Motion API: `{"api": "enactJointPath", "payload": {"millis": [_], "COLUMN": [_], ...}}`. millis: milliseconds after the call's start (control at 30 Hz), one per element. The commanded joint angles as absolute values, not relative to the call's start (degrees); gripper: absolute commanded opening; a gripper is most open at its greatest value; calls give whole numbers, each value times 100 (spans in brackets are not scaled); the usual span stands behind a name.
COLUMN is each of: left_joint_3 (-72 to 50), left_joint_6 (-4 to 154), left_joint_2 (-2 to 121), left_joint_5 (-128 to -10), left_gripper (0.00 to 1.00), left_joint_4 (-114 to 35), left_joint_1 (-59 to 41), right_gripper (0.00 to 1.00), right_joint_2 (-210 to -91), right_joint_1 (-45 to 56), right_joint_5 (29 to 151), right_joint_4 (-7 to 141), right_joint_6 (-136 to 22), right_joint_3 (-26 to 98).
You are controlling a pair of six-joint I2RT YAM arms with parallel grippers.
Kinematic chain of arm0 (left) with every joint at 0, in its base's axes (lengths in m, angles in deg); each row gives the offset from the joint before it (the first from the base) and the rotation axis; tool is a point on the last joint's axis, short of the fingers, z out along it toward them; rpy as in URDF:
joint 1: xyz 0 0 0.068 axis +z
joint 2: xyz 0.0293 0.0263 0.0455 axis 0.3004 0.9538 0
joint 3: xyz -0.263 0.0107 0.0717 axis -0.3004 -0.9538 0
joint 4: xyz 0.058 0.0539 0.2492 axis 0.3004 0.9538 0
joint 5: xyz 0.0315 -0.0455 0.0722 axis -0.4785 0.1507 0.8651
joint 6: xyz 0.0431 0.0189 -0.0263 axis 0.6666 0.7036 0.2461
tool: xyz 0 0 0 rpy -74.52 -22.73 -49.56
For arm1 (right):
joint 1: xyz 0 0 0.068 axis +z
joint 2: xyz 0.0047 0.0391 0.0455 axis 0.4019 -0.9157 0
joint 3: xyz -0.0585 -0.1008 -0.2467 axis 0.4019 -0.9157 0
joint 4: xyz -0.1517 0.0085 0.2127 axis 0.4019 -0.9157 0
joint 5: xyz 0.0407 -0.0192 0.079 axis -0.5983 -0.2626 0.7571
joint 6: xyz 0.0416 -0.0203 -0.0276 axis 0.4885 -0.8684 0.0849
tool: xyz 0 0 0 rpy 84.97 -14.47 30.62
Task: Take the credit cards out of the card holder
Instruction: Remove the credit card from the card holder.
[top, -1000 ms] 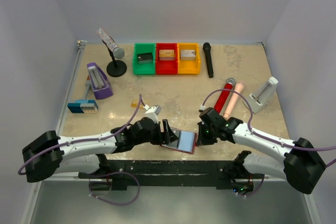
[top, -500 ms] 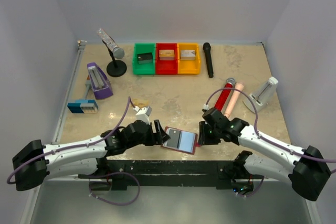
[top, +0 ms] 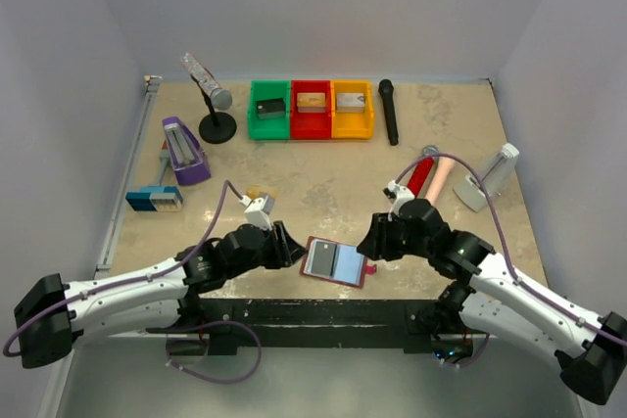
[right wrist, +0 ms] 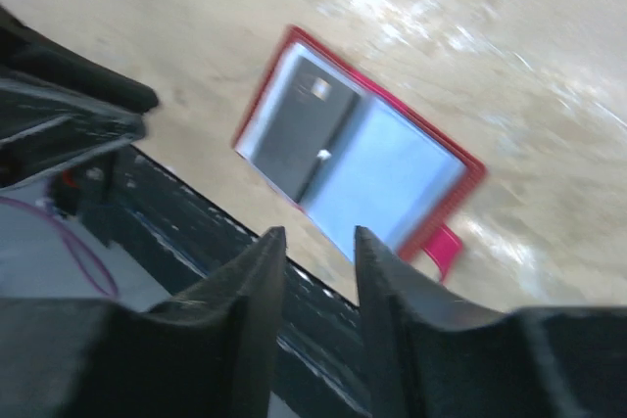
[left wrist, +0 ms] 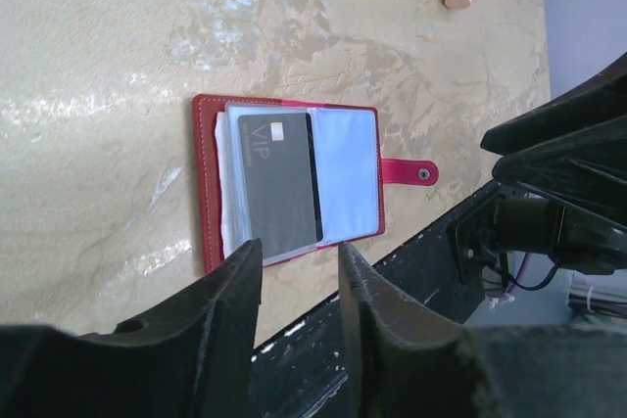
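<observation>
The dark red card holder [top: 334, 261] lies open and flat near the table's front edge, its light blue pockets facing up. A dark grey credit card [left wrist: 279, 183] sits in the left pocket, also visible in the right wrist view [right wrist: 299, 139]. The red tab strap [left wrist: 411, 172] sticks out on the right side. My left gripper [top: 292, 245] hovers just left of the holder, open and empty [left wrist: 297, 248]. My right gripper [top: 370, 242] is just right of it, open and empty too [right wrist: 318, 233]. A small tan flat piece [top: 265, 190] lies behind the left wrist.
Green [top: 268, 110], red [top: 312, 110] and yellow [top: 353, 110] bins with blocks stand at the back. A black microphone [top: 389, 112], red and pink microphones [top: 419, 175], a white stand [top: 490, 175], a purple stapler [top: 183, 151] and a black rail [top: 313, 310] surround the area.
The right gripper has opened, let go of the card holder's right edge and pulled back. The left gripper has drawn back left and narrowed its jaws. The holder now rests flat.
</observation>
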State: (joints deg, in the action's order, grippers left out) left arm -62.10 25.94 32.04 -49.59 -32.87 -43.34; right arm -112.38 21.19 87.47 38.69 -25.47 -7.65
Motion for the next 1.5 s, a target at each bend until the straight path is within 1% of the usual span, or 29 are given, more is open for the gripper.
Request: {"api": "enactJointPath", "payload": {"millis": [0,33,100,133,233,333,533,767,1267,1367,1467], "left_joint_3": [-6110,-6075,-6022,-6004,-5978,-5960,-6030,-6258,-6953,-7041,-7102], "left_joint_6": [3087,3166,3281,3316,3317,3282,3141,2948,2693,2675,2666], "left_joint_2": [3495,3601,3847,3970,4339,4761,5464,5878,5817,5677,5378], "left_joint_5": [-5366,-5472,-5630,-5709,-5903,-6035,-6228,-6211,-6079,-6088,-5930], "left_gripper": [30,22,2,0,0,0,0,0,0,0,0], "left_joint_4": [-4098,-4177,-4344,-4449,-4818,-5153,-5829,-6015,-6138,-6225,-6252], "left_joint_1": [-4229,-4202,-4150,-4123,-4044,-4009,-3991,-3991,-3991,-3991,-3991], "right_gripper": [33,29,23,20,18,18,17,17,17,18,23], "right_joint_2": [-11051,-11191,-11603,-11814,-12482,-12992,-13608,-13653,-13381,-13144,-12758], "right_joint_1": [2095,2087,2086,2086,2086,2086,2086,2086,2086,2086,2086], "right_joint_5": [9526,9676,10097,10239,10424,10503,10513,10328,10003,10011,9941], "right_joint_4": [6322,6433,6504,6678,7565,8268,9017,8922,8394,8236,7841], "right_joint_6": [-2084,-2021,-2081,-2038,-1661,-1397,-1168,-1220,-1361,-1370,-1370], "right_joint_3": [-1561,-1589,-1467,-1492,-1790,-2054,-2520,-2723,-2881,-2793,-2583]}}
